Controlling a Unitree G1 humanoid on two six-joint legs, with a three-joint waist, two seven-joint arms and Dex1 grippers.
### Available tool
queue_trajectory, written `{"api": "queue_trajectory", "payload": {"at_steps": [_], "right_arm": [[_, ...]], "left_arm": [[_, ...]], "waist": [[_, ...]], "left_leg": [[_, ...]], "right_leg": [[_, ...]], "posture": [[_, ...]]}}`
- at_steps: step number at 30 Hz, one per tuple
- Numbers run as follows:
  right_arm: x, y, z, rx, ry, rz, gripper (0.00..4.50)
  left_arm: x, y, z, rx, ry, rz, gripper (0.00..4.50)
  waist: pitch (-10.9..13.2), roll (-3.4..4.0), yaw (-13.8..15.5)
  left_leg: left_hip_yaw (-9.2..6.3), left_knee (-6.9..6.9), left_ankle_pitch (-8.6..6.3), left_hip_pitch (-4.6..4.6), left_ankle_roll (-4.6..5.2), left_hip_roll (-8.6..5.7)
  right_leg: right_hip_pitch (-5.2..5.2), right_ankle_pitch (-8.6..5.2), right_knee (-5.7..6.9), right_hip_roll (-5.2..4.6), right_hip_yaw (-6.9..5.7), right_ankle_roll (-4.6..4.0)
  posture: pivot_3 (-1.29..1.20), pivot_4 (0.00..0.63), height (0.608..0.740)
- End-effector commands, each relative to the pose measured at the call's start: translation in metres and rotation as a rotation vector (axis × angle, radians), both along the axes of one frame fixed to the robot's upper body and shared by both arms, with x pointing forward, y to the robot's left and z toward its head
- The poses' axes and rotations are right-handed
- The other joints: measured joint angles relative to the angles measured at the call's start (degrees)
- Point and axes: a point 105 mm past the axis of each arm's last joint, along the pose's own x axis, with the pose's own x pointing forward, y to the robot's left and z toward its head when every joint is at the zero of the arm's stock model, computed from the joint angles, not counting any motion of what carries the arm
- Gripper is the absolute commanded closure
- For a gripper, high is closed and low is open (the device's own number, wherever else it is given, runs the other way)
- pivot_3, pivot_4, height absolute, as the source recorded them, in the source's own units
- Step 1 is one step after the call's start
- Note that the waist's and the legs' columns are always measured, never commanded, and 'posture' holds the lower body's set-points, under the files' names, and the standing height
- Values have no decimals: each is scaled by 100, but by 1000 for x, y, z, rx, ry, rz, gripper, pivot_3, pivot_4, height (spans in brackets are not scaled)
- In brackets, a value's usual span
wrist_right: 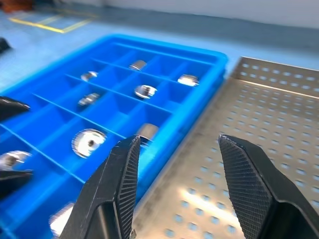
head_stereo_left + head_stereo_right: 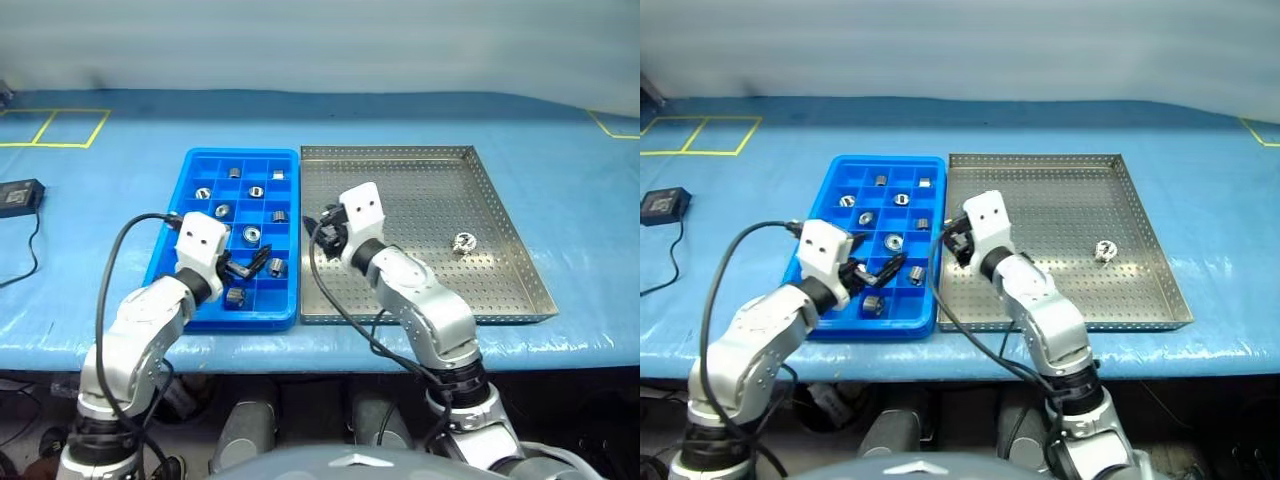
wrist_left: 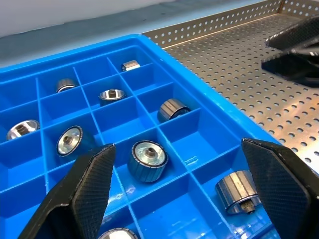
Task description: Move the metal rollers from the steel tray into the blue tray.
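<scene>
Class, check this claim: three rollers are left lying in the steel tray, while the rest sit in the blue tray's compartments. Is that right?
Not quite. One roller, not three, is left in the steel tray, as the left eye view shows. The rest do sit in the blue tray.

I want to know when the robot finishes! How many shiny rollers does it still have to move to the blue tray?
Nearly done. Nine or so metal rollers already sit in compartments of the blue tray. Nothing is in hand: the left gripper is open over the blue tray, and the right gripper is open and empty near the steel tray's edge beside it. Left: one roller still lies on the steel tray.
</scene>
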Motion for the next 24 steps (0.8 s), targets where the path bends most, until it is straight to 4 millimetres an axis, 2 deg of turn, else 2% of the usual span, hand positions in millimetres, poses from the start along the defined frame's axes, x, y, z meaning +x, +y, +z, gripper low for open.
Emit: {"api": "queue_trajectory", "payload": {"at_steps": [1, 5, 8, 10, 14, 17, 20, 24], "right_arm": [[1, -37, 9, -94, -36, -187, 1838], [-4, -73, 15, -151, -41, -347, 1838], [-5, -100, 13, -196, -38, -490, 1838], [-9, -109, 13, -218, -44, -549, 1838], [-22, -114, 16, -247, -60, -587, 1838], [-37, -109, 30, -134, -105, -604, 1838], [-49, -108, 46, -55, -167, -626, 1838], [-64, -103, 66, 15, -258, -597, 1838]], "left_arm": [[14, -35, 16, -25, -77, -133, 94], [39, -67, 23, -40, -104, -219, 94], [58, -91, 25, -44, -119, -265, 94], [71, -104, 24, -41, -122, -280, 94], [89, -130, 26, -59, -130, -328, 94], [106, -152, 16, 6, -103, -344, 94], [114, -167, 11, 32, -70, -368, 94], [120, -179, 6, 58, -37, -370, 94]], "waist": [[1, 1, -5], [1, 1, -59], [0, 2, -162], [1, 2, -226], [1, 2, -423], [1, 2, -642], [1, 2, -989], [-1, 5, -1644]], "left_leg": [[3, 0, 9, -2, 14, 2], [4, 8, 15, -5, 25, 0], [13, 10, 13, 0, 27, 0], [17, 12, 13, -2, 28, 0], [21, 15, 12, -13, 33, 0], [22, 28, 7, -27, 41, -5], [17, 46, 0, -45, 53, -8], [-6, 62, -19, -76, 87, -18]], "right_leg": [[2, 0, 0, 1, 1, 0], [29, 2, 2, 1, 2, 3], [36, 2, -2, 2, 3, 6], [35, 3, -2, 3, 3, 7], [31, 7, -4, 4, 2, 15], [31, 7, -6, 3, 2, 35], [31, 11, -19, 4, 2, 54], [39, 51, -78, -4, 4, 134]], "posture": [[-146, 150, 740], [-216, 150, 740], [-270, 150, 740], [-290, 150, 740], [-376, 150, 740], [-464, 150, 740], [-544, 150, 740], [-635, 150, 740]]}}
